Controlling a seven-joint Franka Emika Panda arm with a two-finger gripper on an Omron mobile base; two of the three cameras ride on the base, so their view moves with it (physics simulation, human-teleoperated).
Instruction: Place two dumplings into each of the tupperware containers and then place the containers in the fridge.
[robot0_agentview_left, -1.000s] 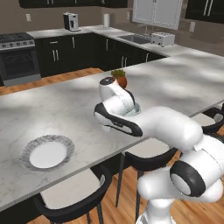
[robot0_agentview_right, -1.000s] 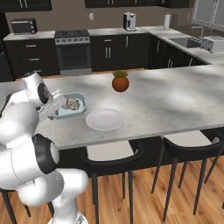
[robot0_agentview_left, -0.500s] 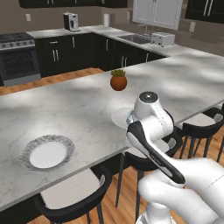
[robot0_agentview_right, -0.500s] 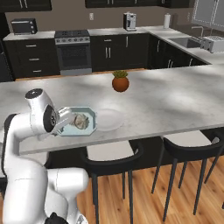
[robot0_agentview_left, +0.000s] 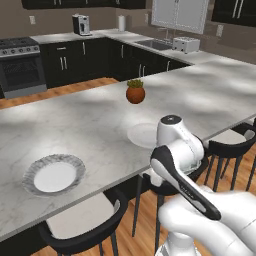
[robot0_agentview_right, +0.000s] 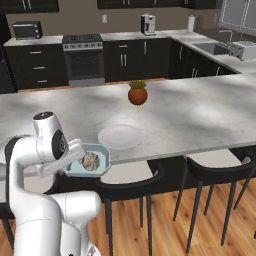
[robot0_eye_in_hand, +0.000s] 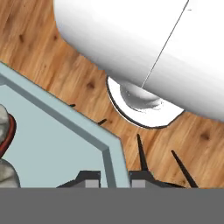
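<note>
A light-blue tupperware container (robot0_agentview_right: 100, 165) hangs in the air just past the island's front edge, above a stool. It has no lid on, and dumplings (robot0_agentview_right: 90, 161) lie inside it. My gripper (robot0_agentview_right: 71, 165) is shut on its left rim. In the hand view the two fingertips pinch the container's wall (robot0_eye_in_hand: 111, 153), with wooden floor beyond it and parts of dumplings (robot0_eye_in_hand: 5, 174) at the left edge. The fridge and any other container are out of view.
A round white plate (robot0_agentview_right: 120, 136) lies near the island's front edge, and a grey-rimmed plate (robot0_agentview_left: 54, 175) sits further left. A small potted plant (robot0_agentview_right: 137, 94) stands mid-island. Black stools (robot0_agentview_right: 127, 175) line the front edge. My arm (robot0_agentview_left: 175, 145) blocks the front edge in the left base view.
The arm has swung the container from above the island, across the white plate's side, out past the front edge and lower. The plates and plant stayed put.
</note>
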